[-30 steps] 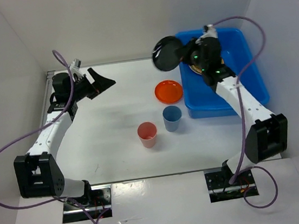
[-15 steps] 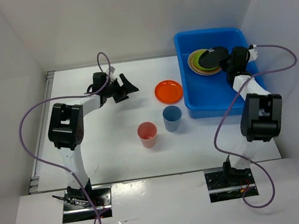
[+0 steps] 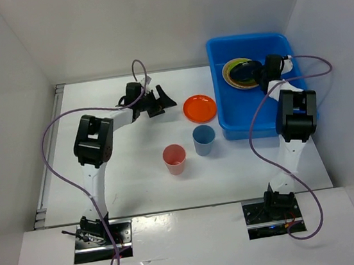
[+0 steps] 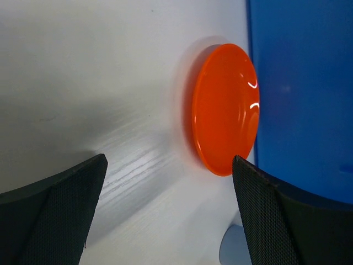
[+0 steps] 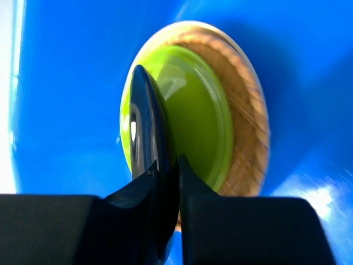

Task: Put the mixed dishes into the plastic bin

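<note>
a white table sits boxed in by plain white walls on three sides, evenly lit

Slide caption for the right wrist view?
Right end effector pinches black plate over lime green plate and bamboo tray in blue bin.

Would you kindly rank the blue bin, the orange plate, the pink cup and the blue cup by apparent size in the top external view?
1. blue bin, by far the largest
2. orange plate
3. blue cup and pink cup: they look alike, so I leave them unranked.
</note>
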You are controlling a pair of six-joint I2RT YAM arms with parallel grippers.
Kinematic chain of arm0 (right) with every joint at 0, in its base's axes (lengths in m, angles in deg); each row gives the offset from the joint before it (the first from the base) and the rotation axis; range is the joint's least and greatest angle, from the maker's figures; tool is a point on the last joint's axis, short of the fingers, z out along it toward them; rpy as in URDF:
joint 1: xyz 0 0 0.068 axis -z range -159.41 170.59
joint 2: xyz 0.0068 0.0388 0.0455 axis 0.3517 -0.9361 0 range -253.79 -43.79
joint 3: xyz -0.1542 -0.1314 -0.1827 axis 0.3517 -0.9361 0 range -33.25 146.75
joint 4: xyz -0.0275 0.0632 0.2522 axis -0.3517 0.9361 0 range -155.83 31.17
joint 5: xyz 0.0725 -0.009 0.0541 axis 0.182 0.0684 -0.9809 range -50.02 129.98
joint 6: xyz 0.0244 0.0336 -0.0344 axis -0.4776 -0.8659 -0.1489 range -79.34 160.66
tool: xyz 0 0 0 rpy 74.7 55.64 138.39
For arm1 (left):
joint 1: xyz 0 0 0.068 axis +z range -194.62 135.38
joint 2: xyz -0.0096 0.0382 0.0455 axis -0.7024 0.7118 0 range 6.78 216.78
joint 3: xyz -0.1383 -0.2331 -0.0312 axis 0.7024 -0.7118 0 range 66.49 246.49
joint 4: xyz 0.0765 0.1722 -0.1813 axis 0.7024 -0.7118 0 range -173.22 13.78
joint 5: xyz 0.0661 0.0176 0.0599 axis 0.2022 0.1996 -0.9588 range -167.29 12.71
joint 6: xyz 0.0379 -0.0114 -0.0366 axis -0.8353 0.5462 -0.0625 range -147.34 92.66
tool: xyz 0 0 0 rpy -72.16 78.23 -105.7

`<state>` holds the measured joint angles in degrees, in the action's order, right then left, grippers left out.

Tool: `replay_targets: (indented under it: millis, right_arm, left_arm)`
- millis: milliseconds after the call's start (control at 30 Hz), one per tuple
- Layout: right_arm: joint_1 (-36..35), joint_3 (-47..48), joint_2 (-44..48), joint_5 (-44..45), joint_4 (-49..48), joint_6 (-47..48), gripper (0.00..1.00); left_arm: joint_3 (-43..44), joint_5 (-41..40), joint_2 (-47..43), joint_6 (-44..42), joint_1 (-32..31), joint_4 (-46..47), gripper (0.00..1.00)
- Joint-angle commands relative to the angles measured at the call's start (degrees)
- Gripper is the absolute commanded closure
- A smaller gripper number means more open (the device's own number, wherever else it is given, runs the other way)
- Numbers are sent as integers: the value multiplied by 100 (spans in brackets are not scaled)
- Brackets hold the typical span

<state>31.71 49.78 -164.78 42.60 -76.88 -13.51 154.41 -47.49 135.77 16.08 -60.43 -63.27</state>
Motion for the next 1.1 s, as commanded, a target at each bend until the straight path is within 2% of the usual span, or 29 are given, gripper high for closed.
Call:
replay_targets:
  millis: [0,33,67,100,167,300,533,767,967,1033,1067]
  right_arm:
    - [-30,600,-188,29,-188,90,80]
    - [-30,731,-240,29,170,152,45]
    - [-30,1020,-345,-23,356,240,21]
    - [-30,1188,-399,-24,584,327,11]
    - [-30,1549,-451,-77,1183,521,1]
    - [-30,1516,12,-77,1650,864,1]
    - [-83,-83,1542,-58,1097,926,1]
    - [-83,-496,2087,-700,1184,1067,1]
    - [-83,-945,2720,-824,1061,1119,1]
    - [-83,-1007,2922,-894,1061,1119,1]
    - [-83,-1060,2984,-894,1009,1119,1]
  left_arm:
    - [234,96,206,-211,-62,147,0]
    - [295,96,258,-263,-114,146,0]
    - [357,96,311,-316,-115,94,0]
    - [410,96,311,-316,-167,-11,0]
    - [462,44,364,-369,-220,-12,0]
    - [586,96,556,-203,-220,101,0]
    - [586,-378,821,316,-414,463,0]
    - [894,-853,944,316,-870,-100,3]
    - [771,-1073,944,702,-924,-100,14]
    - [771,-1195,944,825,-924,-161,19]
    - [710,-1196,996,957,-924,-161,28]
